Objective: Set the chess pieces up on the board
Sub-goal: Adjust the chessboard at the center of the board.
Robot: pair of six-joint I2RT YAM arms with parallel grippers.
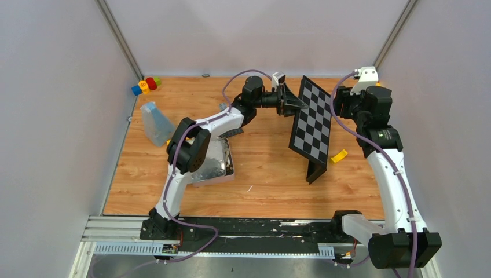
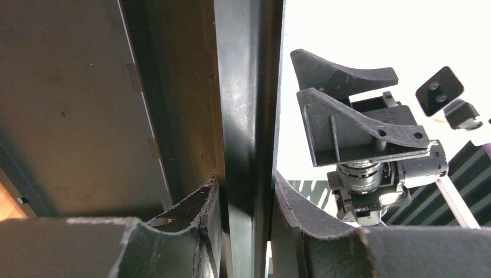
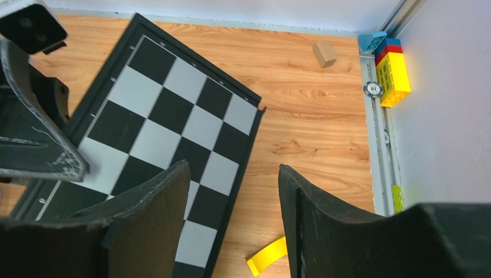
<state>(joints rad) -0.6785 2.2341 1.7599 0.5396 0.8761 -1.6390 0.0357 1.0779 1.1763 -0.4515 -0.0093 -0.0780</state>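
Black board [image 1: 313, 124] on edge, checks rightward; left end effector [image 1: 292, 102] clamped on it, right end effector [image 3: 234, 175] apart

The wood-grain tabletop [image 1: 266, 179] carries coloured toy bricks [image 1: 145, 85] in its far left corner, a translucent blue plastic container [image 1: 155, 123] nearer, and a shiny metal tin [image 1: 219, 163] left of centre. A small yellow curved piece [image 1: 339, 156] lies right of the tilted black-and-silver chequered board [image 1: 312, 124].

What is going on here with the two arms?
The left gripper is clamped on the edge of the flat black and silvery-white checkered chessboard, holding it tilted steeply up from the wooden table. The right gripper is open, holds nothing and hovers beside the chessboard. No chess pieces are on it yet.
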